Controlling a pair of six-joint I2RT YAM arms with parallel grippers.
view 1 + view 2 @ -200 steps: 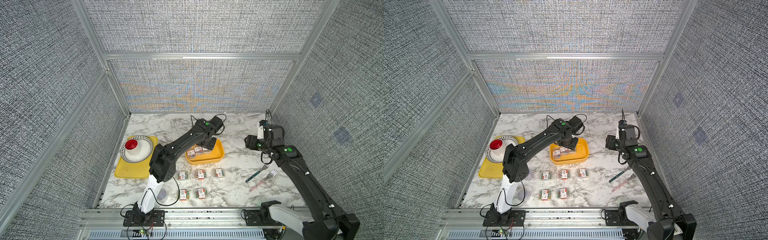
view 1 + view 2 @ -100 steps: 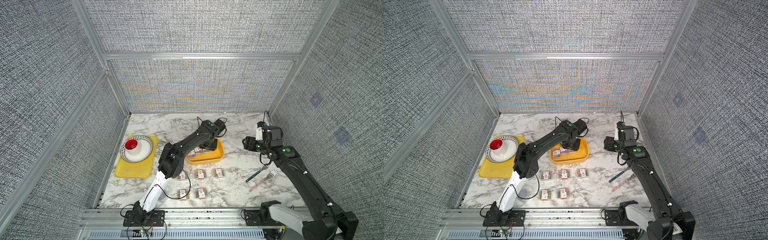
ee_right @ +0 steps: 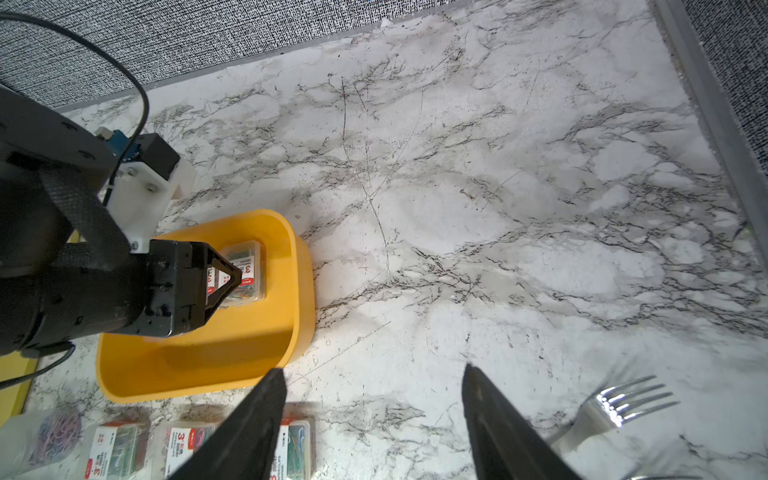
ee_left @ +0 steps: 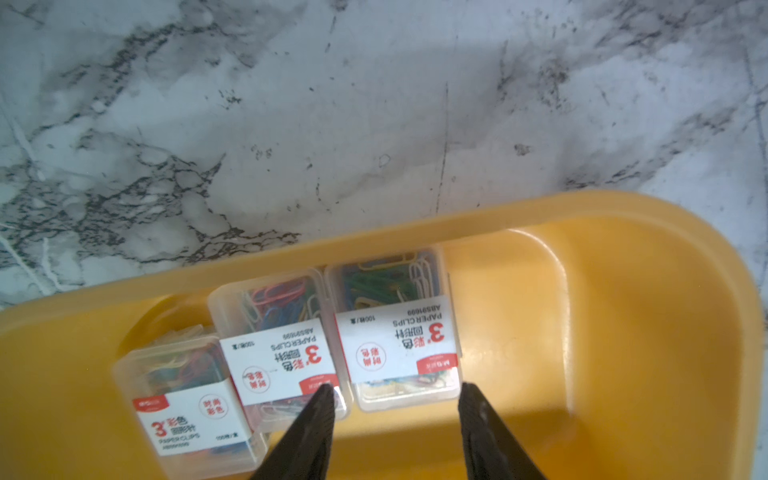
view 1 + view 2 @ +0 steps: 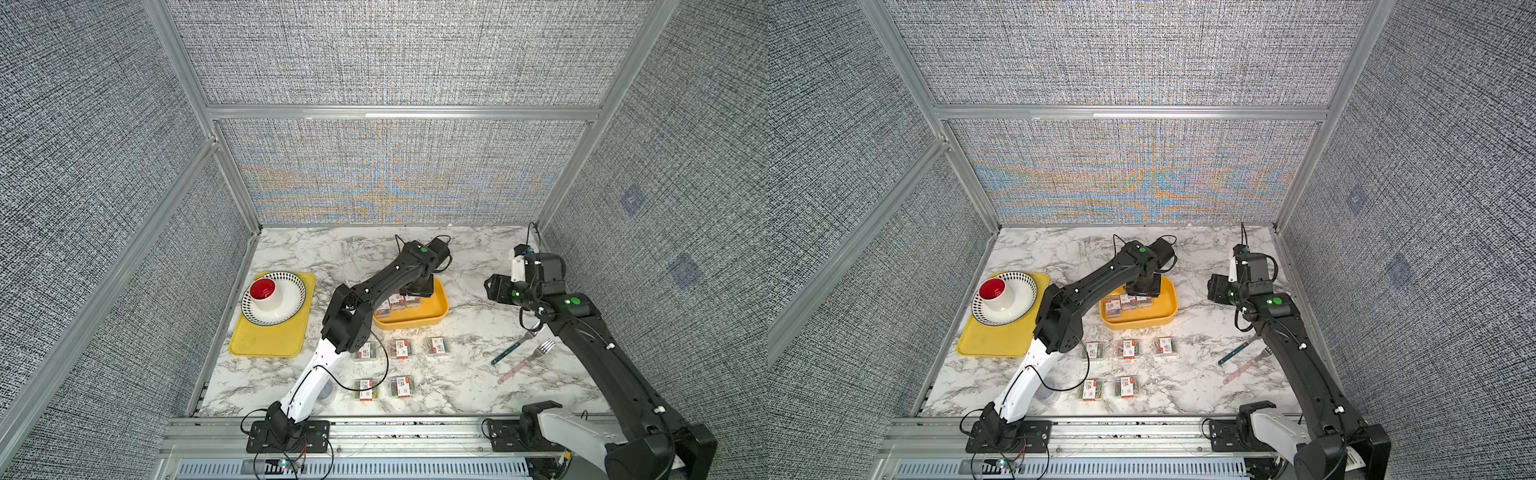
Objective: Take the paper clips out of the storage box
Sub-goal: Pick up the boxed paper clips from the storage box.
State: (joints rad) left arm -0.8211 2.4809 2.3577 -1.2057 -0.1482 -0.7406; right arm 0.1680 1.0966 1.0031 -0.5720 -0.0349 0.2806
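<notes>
Left arm's elbow has swung in toward the middle of the desk [image 5: 469, 332] over the last second. Its gripper end has stayed over the storage box [image 4: 623, 324].

Finding: three cases of paper clips [image 4: 399, 332] remain in the box, side by side along one long wall. Five removed cases [image 5: 401, 348] lie in two rows on the desk in front of it.

Left gripper [image 4: 395, 392]: partly open, one tip at each near corner of the end case. Nothing is lifted, and contact cannot be confirmed.

Risks:
- One fingertip overlaps the middle case's label, and the neighbouring cases touch. Closing may pinch or drag the wrong case.
- The hold would fall on the case's end only, on smooth clear plastic, so it could pivot or slip.
- The box looks light and may slide.

Right gripper [image 3: 374, 374]: open and empty, hanging above bare desk beside the box, near a fork [image 3: 623, 407].

Surface: white marble pattern, flat, faintly scratched.

Room: grey woven panels [image 5: 374, 54] in an aluminium frame on three sides. A flat yellow tray [image 5: 266, 345] carrying a bowl sits well apart.
</notes>
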